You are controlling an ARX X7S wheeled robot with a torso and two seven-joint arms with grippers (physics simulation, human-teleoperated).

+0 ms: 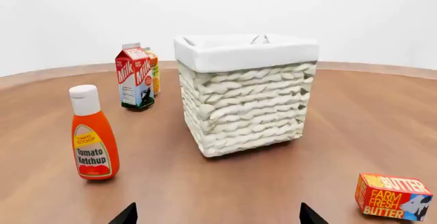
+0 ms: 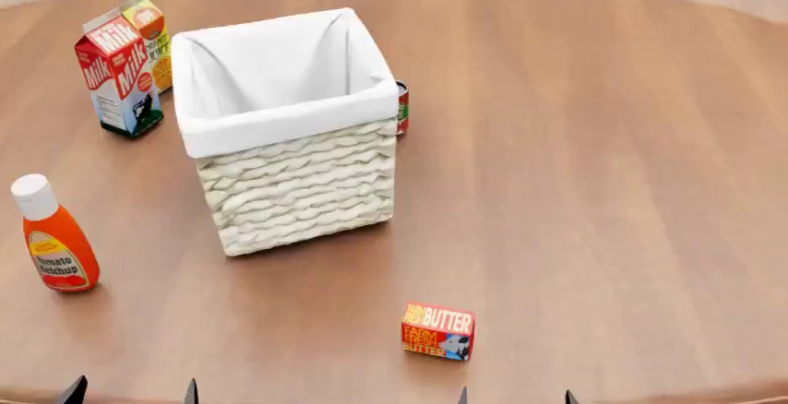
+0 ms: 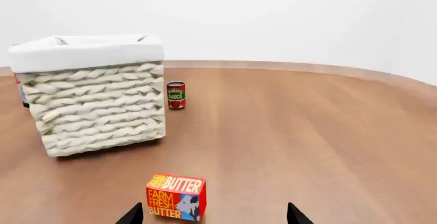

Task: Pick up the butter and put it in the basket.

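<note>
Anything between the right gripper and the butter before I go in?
Nothing: in the right wrist view only bare table separates the open right gripper from the butter.

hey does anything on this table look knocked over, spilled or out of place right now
Nothing stands out. The butter, ketchup bottle, milk carton and small can stand upright on the wooden table, and the basket sits at a slight angle with its liner folded neatly. No spills.

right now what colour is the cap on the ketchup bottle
White, above the orange-red ketchup bottle; the left wrist view shows it best.
</note>
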